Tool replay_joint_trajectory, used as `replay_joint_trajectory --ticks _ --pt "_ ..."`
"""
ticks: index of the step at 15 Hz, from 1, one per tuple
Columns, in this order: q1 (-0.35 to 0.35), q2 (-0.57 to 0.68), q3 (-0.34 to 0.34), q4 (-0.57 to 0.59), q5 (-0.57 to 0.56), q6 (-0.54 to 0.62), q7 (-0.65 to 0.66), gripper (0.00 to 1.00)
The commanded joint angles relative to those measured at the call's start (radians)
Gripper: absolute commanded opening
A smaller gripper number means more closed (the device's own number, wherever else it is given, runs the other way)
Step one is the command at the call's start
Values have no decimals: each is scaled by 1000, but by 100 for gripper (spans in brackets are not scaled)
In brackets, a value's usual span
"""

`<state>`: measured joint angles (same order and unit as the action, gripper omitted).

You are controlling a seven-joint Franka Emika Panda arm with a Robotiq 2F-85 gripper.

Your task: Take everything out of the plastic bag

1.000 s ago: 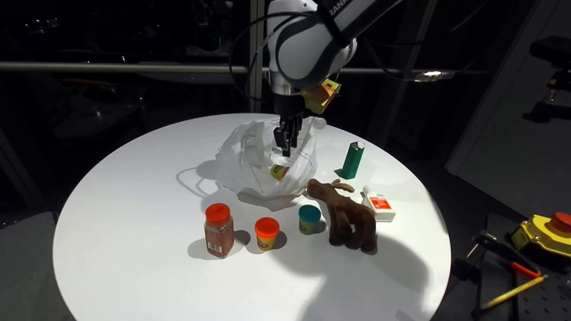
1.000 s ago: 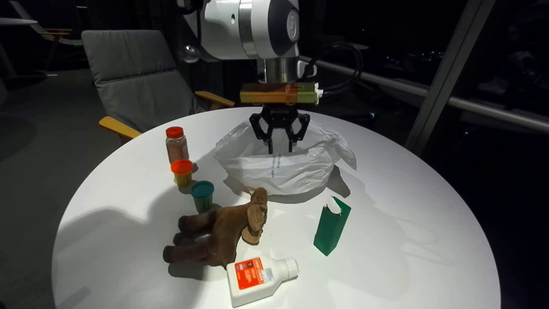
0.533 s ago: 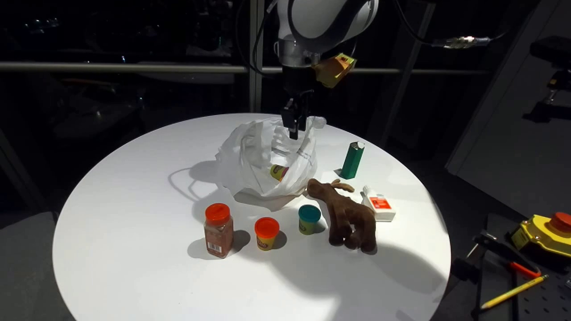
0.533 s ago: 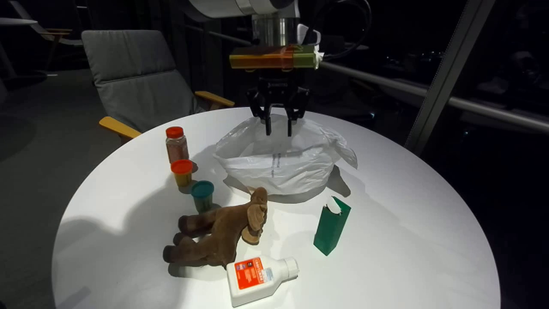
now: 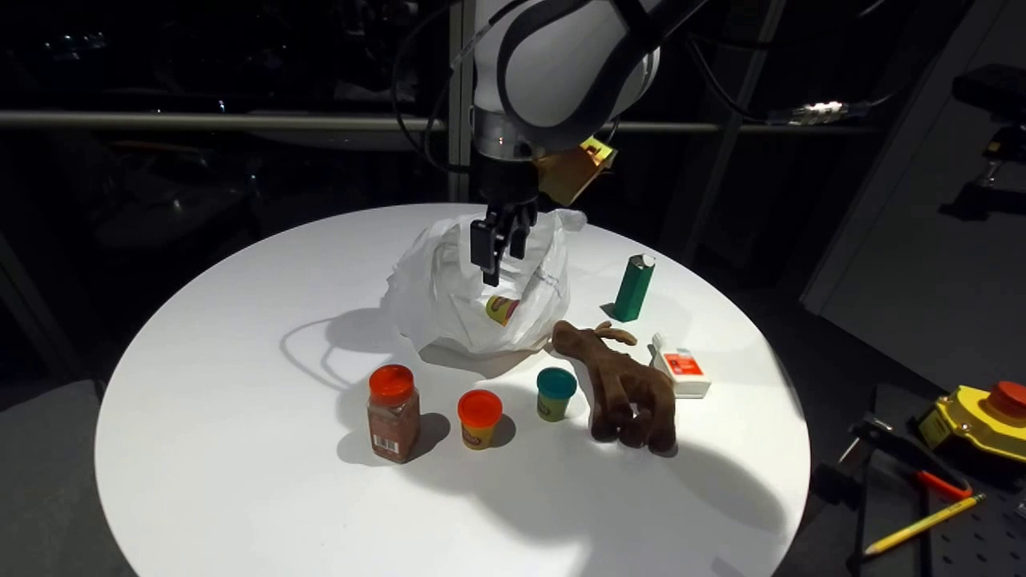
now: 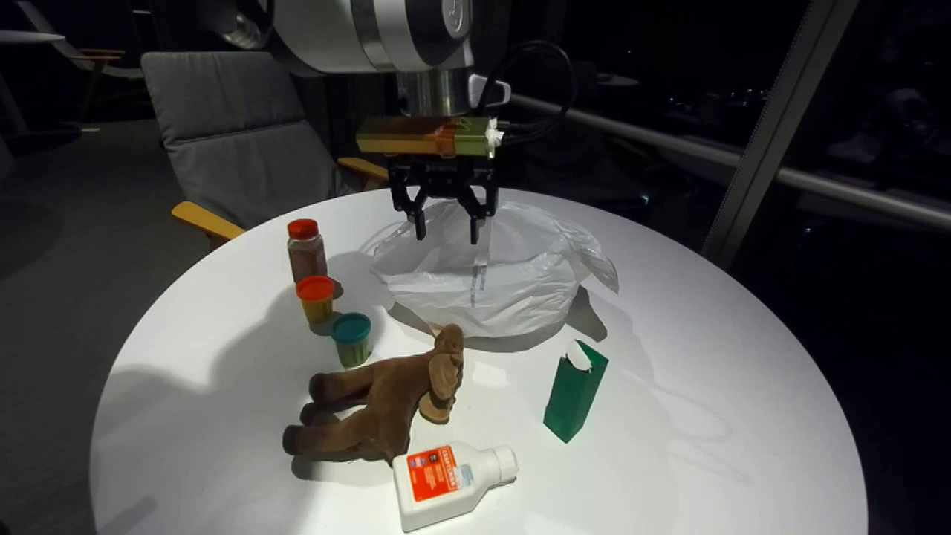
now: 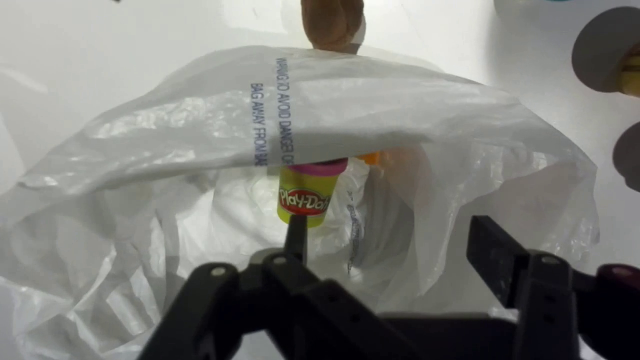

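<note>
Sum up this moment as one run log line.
gripper: open, empty, over plastic bag; in bag: Play-Doh tub, orange item mostly hidden; task: unfinished

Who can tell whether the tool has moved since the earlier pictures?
Yes: in an exterior view, the tool shifted picture-left, toward the unmoved red-lidded jar.

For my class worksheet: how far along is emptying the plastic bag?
Not done yet: the red-lidded jar, orange-lidded tub, teal-lidded tub, plush toy, white bottle and green container are outside the plastic bag.
In hand: nothing; the claw stands open at the bag's mouth.
Left: a pink-lidded tub, visible inside, and apparently something orange, mostly hidden.
</note>
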<state>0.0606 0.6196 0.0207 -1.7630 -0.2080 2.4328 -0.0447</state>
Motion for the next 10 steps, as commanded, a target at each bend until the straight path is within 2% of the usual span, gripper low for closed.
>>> replay_joint_trajectory --ticks 1,7,10 --pt "15 63 -21 62 -7 25 9 100" --pt "17 165 -50 186 -28 -34 -12 100" --pt "-6 223 -51 261 -22 -70 -54 100"
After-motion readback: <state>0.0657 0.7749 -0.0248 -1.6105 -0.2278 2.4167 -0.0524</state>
